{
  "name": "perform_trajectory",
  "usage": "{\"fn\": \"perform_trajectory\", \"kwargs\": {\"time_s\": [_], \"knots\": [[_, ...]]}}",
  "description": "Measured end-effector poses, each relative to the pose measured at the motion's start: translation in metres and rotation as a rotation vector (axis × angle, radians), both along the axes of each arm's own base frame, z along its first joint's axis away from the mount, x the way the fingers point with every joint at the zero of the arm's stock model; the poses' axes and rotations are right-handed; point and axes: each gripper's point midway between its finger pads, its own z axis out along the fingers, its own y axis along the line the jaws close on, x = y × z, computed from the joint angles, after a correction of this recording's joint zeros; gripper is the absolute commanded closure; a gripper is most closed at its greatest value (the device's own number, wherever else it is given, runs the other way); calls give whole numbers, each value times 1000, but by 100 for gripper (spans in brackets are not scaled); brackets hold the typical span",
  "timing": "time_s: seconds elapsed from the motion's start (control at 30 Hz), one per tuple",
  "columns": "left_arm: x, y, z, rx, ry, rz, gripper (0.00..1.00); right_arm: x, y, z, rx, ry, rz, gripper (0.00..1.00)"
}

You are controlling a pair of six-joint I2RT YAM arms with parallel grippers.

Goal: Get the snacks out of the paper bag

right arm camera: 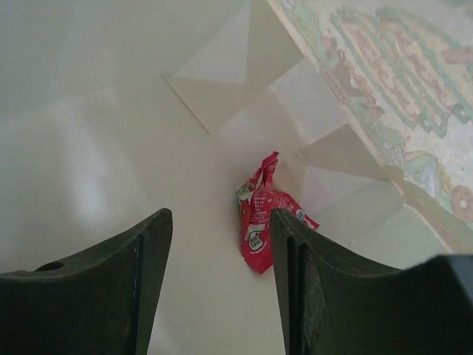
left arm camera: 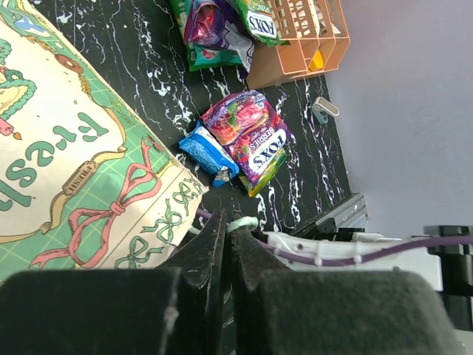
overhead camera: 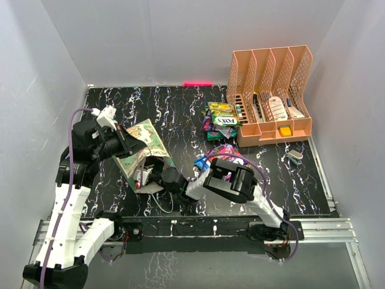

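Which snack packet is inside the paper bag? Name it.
The red packet: the only one seen inside the paper bag; the other packets sit out on the table.

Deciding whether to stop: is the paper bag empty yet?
Not empty: the right wrist view shows one red packet lying inside the paper bag.

Desk (overhead camera: 180,111) is black with white marble veins. The paper bag (left arm camera: 89,170) is a mint-green check with a cream panel, pink ribbon bows and green lettering, and plain pale cream inside. There's a red packet (right arm camera: 260,218), a purple berry-print packet (left arm camera: 247,133), a blue packet (left arm camera: 208,151) and green packets (overhead camera: 221,113). The organizer (overhead camera: 240,78) is peach-orange mesh.
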Motion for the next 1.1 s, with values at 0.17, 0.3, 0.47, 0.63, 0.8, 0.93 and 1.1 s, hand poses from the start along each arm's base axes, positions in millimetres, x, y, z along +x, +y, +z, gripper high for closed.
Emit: {"fn": "perform_trajectory", "kwargs": {"time_s": [0.17,0.3,0.47,0.63,0.8,0.93,1.1], "knots": [[-1,0,0,-2,1,-4,100,23,1,-10,15,-14,-34,40],[-2,-1,0,-4,2,-7,100,41,2,3,70,-36,-52,36],[-2,-2,7,-9,-10,-15,100,55,5,-1,81,-53,-54,29],[-2,-4,15,-17,-28,-25,100,61,6,-19,14,-51,-27,21],[-2,-5,15,-22,-20,-30,100,75,21,-19,2,-72,-29,19],[-2,-6,15,-24,-16,-34,100,90,34,-18,-2,-82,-40,23],[-1,-8,13,-22,-5,-39,100,120,43,-21,-20,-84,-85,40]]}}
